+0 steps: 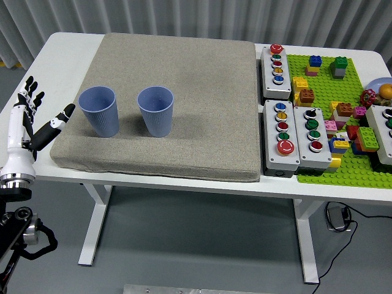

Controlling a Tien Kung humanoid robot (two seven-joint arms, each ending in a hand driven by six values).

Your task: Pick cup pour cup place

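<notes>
Two blue paper cups stand upright on a grey mat (184, 92). The left cup (99, 111) is near the mat's left edge, the right cup (155, 111) stands a little to its right. My left hand (37, 119) is at the picture's left edge, over the table's left border, fingers spread and holding nothing. Its thumb (60, 119) points toward the left cup, a short gap away. My right hand is out of view.
Three grey button boxes (275, 63) (281, 135) (312, 129) lie right of the mat. A green baseplate (334, 122) with loose bricks fills the right end, with another box (384, 131) at the edge.
</notes>
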